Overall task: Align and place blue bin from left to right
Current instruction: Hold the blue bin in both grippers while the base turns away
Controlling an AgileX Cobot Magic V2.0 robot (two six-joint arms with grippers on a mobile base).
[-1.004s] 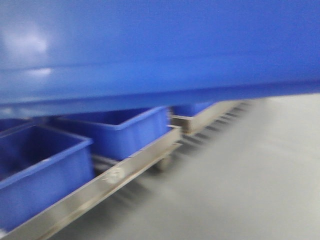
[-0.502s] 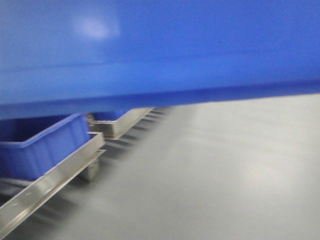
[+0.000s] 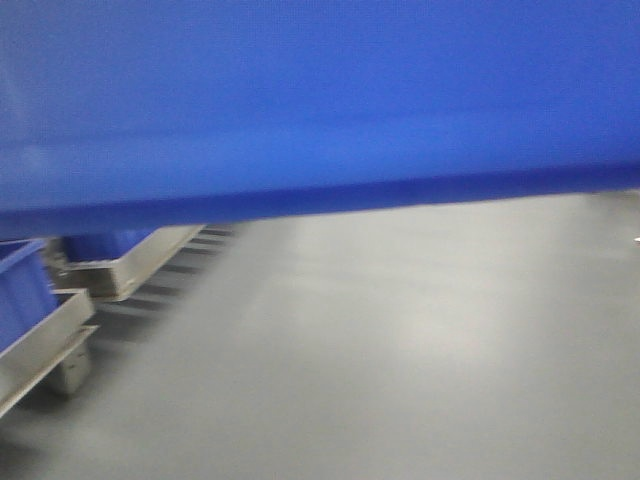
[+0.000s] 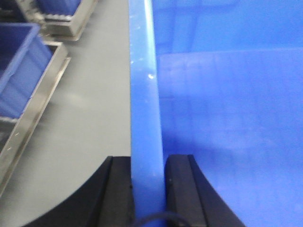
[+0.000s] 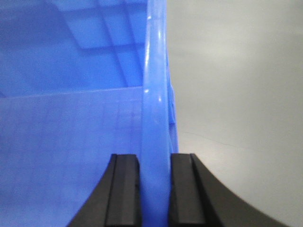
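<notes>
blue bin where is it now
The blue bin fills the front view's top, above the grey floor, left gripper on its left rim, right gripper on its right.

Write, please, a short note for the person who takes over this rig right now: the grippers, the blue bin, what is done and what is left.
Left gripper: jaws shut on one rim wall of the blue bin.
Right gripper: jaws shut on the opposite rim wall.
Bin: held between both arms, apparently above the grey floor; it fills the top of the front view.
Other blue bins sit on steel carts at the left.
Done: bin grasped and, it seems, lifted.
Left: align it and set it down; no view shows the target place.
</notes>
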